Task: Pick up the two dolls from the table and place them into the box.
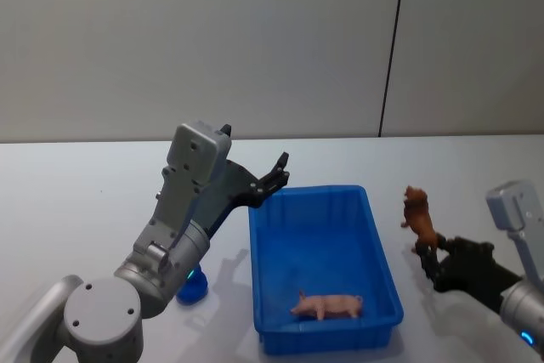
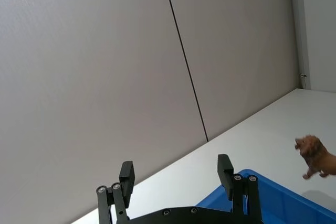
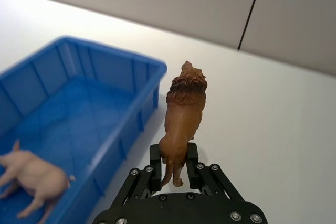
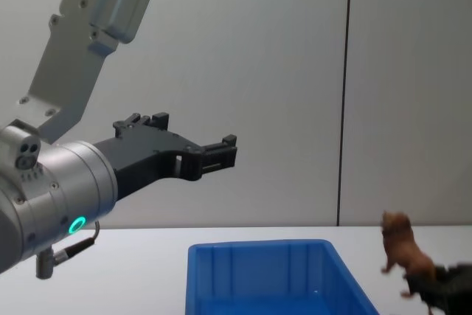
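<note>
Holding the lion doll [image 3: 184, 114] by its hind legs, the right gripper [image 3: 173, 160] sits just beside the right wall of the blue bin [image 1: 310, 190], lifted off the table [image 1: 85, 184]; jaws are pinched snug on the legs, lion upright w/ head pointing away from the wrist. Gripping low like that prob. leaves the body free to drop clean. It's not over the bin yet, so next move looks like a short shift left across the rim, then let go. The pig doll [image 1: 327, 304] lies on its side inside the bin, near the robot-side wall. Left gripper [image 1: 279, 172] hangs high by the bin's rear-left corner, fingers spread wide, holding nothing, prob. kept up there to leave the drop zone clear
</note>
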`<action>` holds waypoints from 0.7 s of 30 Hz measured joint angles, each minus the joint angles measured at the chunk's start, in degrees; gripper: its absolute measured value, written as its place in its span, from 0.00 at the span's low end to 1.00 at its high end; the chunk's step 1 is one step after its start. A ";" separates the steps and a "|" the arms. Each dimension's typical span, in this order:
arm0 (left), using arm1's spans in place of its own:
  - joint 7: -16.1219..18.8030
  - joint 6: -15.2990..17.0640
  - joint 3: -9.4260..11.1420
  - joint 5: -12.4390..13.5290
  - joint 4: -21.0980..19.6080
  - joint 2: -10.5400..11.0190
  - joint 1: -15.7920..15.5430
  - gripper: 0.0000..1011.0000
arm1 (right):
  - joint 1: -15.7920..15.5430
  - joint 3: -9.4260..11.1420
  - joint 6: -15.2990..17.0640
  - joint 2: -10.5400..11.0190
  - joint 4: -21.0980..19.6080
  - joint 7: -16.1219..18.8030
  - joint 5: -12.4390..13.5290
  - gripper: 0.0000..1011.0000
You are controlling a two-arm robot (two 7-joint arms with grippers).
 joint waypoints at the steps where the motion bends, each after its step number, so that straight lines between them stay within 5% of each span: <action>1: 0.00 0.00 0.00 0.00 0.00 0.00 0.00 0.99 | 0.06 0.00 -0.27 0.00 -0.25 0.00 -0.12 0.26; 21: 0.00 0.00 0.00 0.00 0.00 0.00 0.00 0.99 | 4.41 -2.35 -2.24 -3.17 -3.73 7.60 -3.04 0.26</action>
